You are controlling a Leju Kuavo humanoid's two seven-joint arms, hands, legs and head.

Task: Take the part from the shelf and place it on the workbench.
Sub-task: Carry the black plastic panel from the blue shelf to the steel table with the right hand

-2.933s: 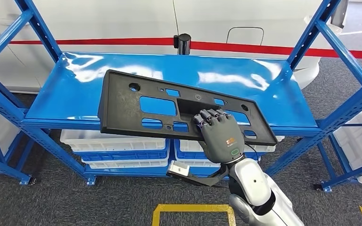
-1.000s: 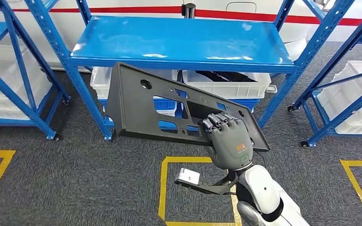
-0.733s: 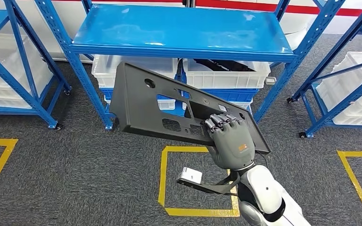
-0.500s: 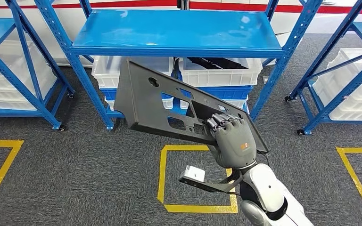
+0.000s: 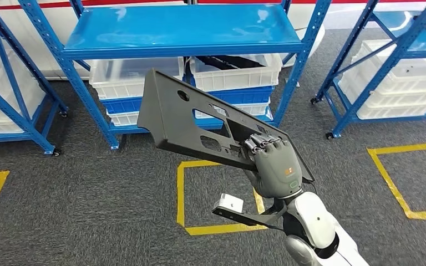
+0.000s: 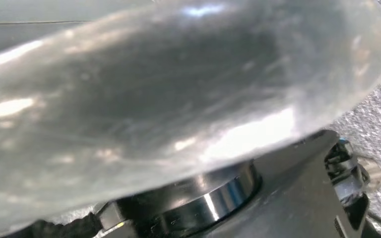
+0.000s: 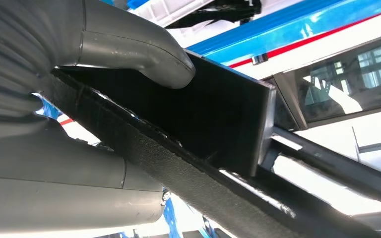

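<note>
My right hand (image 5: 273, 166) grips a long black plastic part (image 5: 188, 119) with several cut-out holes, holding it by its near right end, tilted, in the air above the floor. Close up in the right wrist view, the fingers reach into the recess on the upper face of the black part (image 7: 218, 114) and the thumb is beneath it. The blue shelf (image 5: 177, 27) the part came from stands behind it, its top level bare.
White and blue bins (image 5: 233, 75) sit on the lower levels of the blue rack. More blue racks with white bins stand at the left (image 5: 5, 83) and right (image 5: 399, 77). Yellow tape squares (image 5: 183, 194) mark the grey carpet floor.
The whole view has shifted: the racks have slid back and to the left as I step away and turn. The part stays in my right hand, lifted off the shelf since the earliest frame.
</note>
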